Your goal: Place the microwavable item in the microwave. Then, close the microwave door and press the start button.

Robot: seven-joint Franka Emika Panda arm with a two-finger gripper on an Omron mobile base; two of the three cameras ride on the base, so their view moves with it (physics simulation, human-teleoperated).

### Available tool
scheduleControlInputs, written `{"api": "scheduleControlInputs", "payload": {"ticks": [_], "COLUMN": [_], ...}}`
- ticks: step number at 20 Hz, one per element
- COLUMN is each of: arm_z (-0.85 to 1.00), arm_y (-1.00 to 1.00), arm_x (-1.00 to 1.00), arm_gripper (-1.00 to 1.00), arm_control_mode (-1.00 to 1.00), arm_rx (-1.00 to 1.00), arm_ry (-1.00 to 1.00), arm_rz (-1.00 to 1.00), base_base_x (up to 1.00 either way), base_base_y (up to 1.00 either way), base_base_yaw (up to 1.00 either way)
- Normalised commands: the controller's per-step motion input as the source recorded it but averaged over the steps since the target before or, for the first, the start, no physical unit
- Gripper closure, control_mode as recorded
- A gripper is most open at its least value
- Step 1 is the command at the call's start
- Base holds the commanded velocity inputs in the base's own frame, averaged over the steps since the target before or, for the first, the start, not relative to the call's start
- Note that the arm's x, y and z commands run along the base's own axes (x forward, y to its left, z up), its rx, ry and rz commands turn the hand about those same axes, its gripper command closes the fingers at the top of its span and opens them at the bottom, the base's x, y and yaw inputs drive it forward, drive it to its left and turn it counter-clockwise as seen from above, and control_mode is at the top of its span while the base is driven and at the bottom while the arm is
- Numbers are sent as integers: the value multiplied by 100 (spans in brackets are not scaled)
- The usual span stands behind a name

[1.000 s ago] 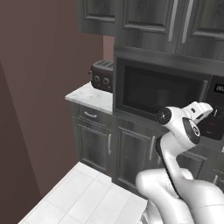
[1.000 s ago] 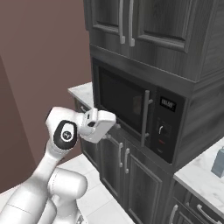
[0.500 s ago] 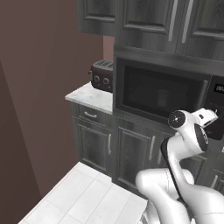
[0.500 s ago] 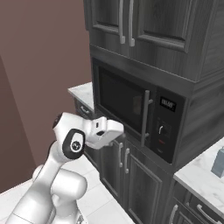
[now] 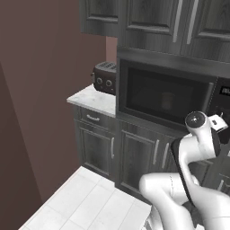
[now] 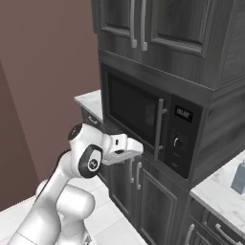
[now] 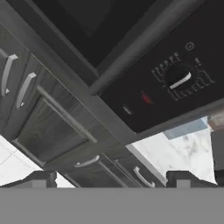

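Observation:
The microwave (image 5: 167, 96) (image 6: 143, 112) is built in under the upper cabinets. The microwave door (image 6: 131, 107) is shut, its dark glass window facing out and its vertical handle (image 6: 160, 123) beside the black control panel (image 6: 181, 136). My gripper (image 6: 137, 147) (image 5: 220, 122) hangs open and empty in front of the microwave's lower edge, apart from it. In the hand view my gripper (image 7: 111, 180) has its fingertips (image 7: 40, 178) wide apart and looks up at the control panel (image 7: 175, 83) with its dial and red button. A brownish sliver (image 7: 217, 121), perhaps the microwavable item, shows on the counter at the view's edge.
A small toaster (image 5: 106, 77) stands on the marble counter (image 5: 92, 99) left of the microwave. A light blue carton (image 6: 238, 176) (image 7: 186, 128) stands on the counter to the right. Dark cabinet doors and drawers (image 6: 143, 201) run below, white floor tiles (image 5: 85, 202) in front.
The arm has swung the hand forward and slightly down, closer to the microwave's lower front below the handle. The jaws stay open. The door stays shut.

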Motion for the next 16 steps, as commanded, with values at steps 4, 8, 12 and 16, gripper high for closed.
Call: {"api": "scheduleControlInputs", "payload": {"ticks": [4,8,12,16], "arm_z": [-35,-43,-24,-16], "arm_y": [-25,-23,-16,-2], "arm_x": [0,0,0,0], "arm_gripper": [-100,-100,-100,-100], "arm_control_mode": [-100,-100,-100,-100], "arm_rx": [11,5,0,0], "arm_ry": [0,-3,-16,-12], "arm_rz": [-3,-10,-36,-54], "base_base_x": [0,0,0,0], "base_base_y": [0,0,0,0], "base_base_yaw": [0,0,0,0]}}
